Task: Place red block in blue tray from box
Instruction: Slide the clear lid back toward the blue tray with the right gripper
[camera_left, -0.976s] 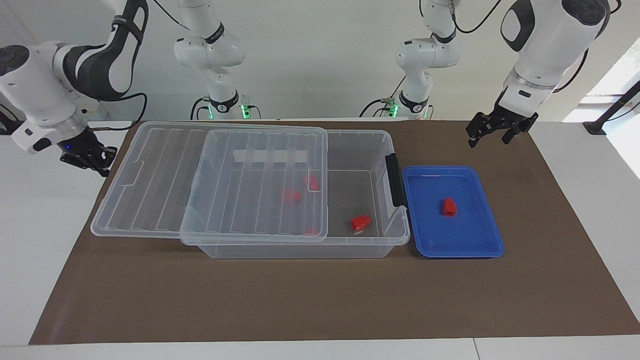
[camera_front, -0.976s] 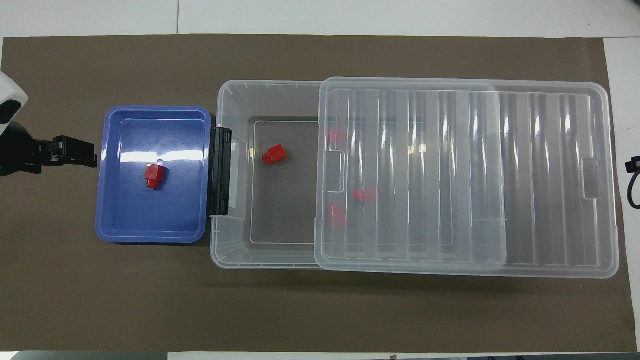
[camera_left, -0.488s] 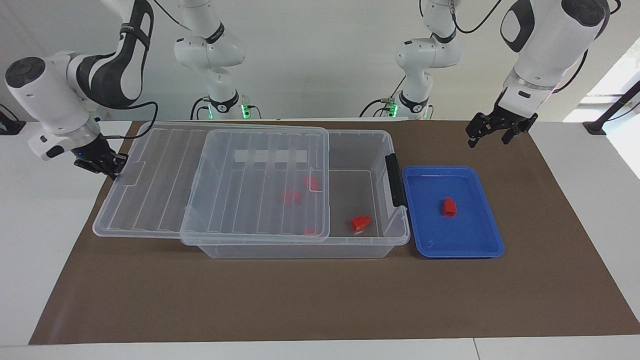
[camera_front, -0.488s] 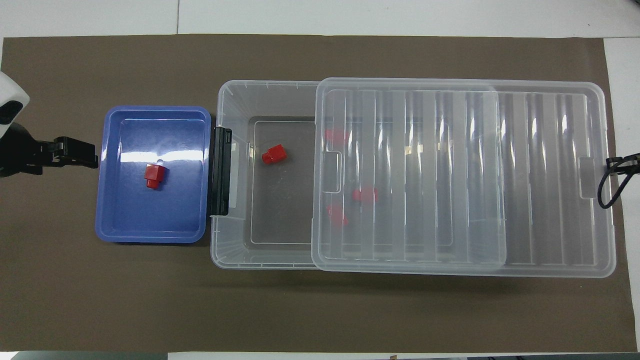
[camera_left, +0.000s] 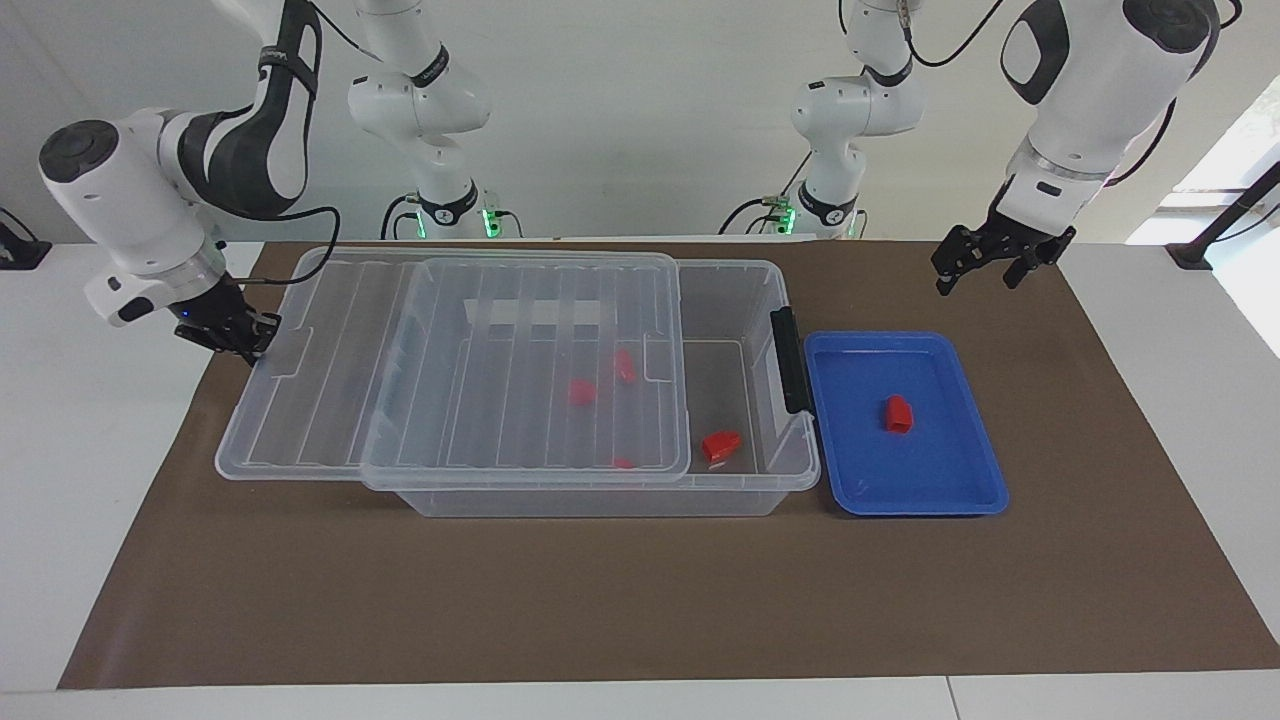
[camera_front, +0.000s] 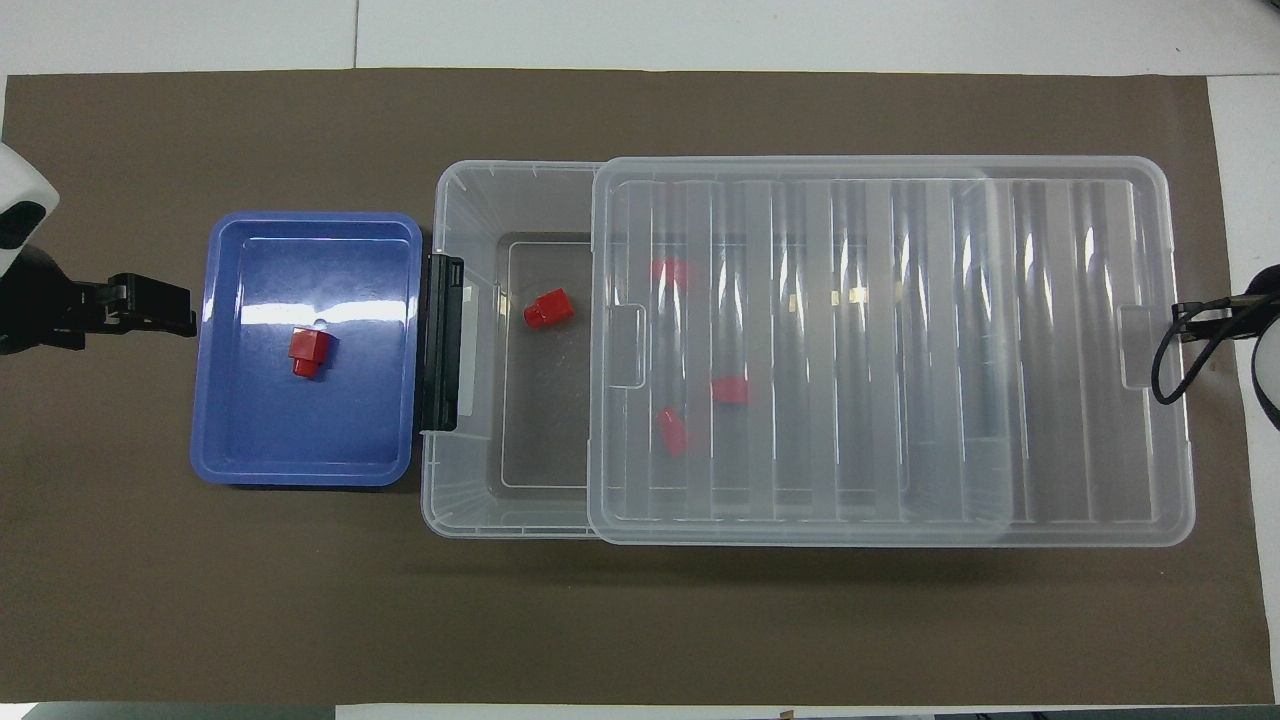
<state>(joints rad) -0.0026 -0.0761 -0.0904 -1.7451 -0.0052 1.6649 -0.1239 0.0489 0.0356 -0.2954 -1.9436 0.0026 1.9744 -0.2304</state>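
Observation:
A small red block (camera_left: 898, 413) lies in the blue tray (camera_left: 960, 480), which stands beside the box (camera_left: 740, 268) toward the left arm's end; it also shows in the overhead view (camera_front: 308, 352). The box's clear ribbed lid (camera_left: 470, 370) lies slid partway over it. A wider red piece (camera_left: 721, 445) lies on the uncovered box floor. Three more red pieces show through the lid (camera_front: 730, 390). My right gripper (camera_left: 232, 335) is at the lid's edge toward the right arm's end. My left gripper (camera_left: 985, 265) is open, over the mat beside the tray.
A black latch (camera_left: 790, 360) sits on the box wall facing the tray. A brown mat (camera_left: 640, 600) covers the table. Two other white arms stand at the table's edge by the robots. The left arm waits.
My right gripper has moved toward the box, and the lid has slid with it toward the left arm's end, covering more of the box. The left arm has not moved.

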